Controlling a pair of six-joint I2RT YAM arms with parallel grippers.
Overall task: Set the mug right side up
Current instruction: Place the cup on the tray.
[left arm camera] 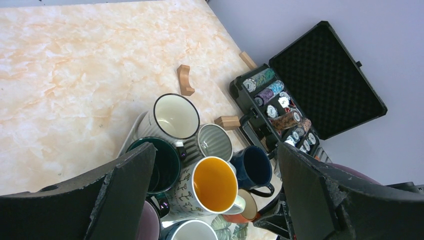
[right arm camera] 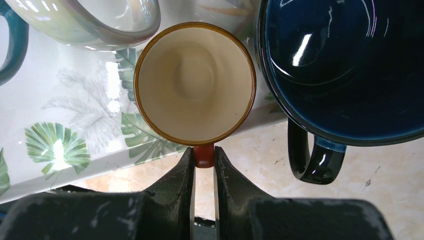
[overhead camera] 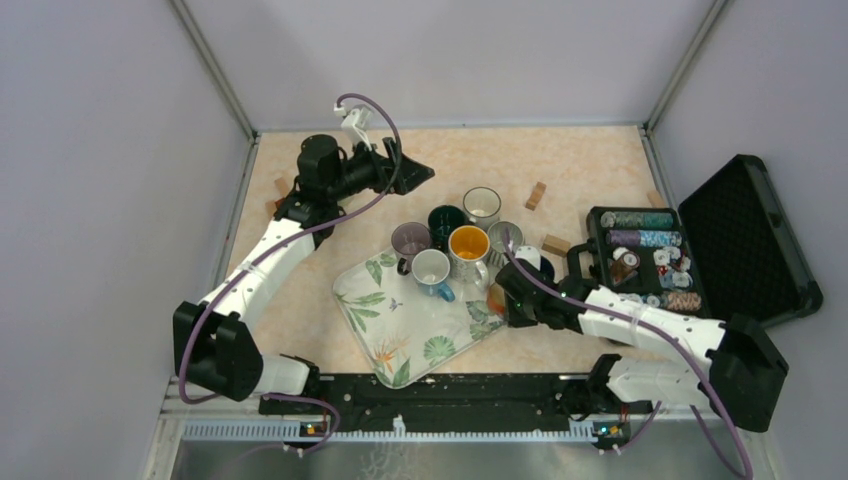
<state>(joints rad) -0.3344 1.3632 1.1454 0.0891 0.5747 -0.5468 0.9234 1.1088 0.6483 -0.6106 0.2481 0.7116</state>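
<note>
Mug (right arm camera: 195,82): brown rim, cream inside, mouth facing up. It sits over the right edge of the tray (right arm camera: 75,115), with its reddish handle pointing off the tray.
Right gripper (right arm camera: 204,160): clenched on the mug's handle, one finger pressed to each side.
Left gripper (overhead camera: 410,172): fingers spread wide and holding nothing. It hangs above the table beyond the tray's far left corner.
Tray: white with a green leaf print, lying at an angle on the marbled table (left arm camera: 75,65).
Navy mug (right arm camera: 345,65): just beside the mug at the tray's right edge, mouth up, with its handle over the table.
Far cluster: at the tray's far end, all mouths up, are a yellow-lined mug (left arm camera: 215,184), a green mug (left arm camera: 162,162), a white mug (left arm camera: 176,116) and a grey mug (left arm camera: 215,142).
Case (overhead camera: 700,240): black, lid open, filled with chips, well to the right of the tray.
Blocks (left arm camera: 185,79): wooden, on the table beyond the tray's far end.
Contact: cannot tell whether the mug's base rests on the tray or hangs just above it.
</note>
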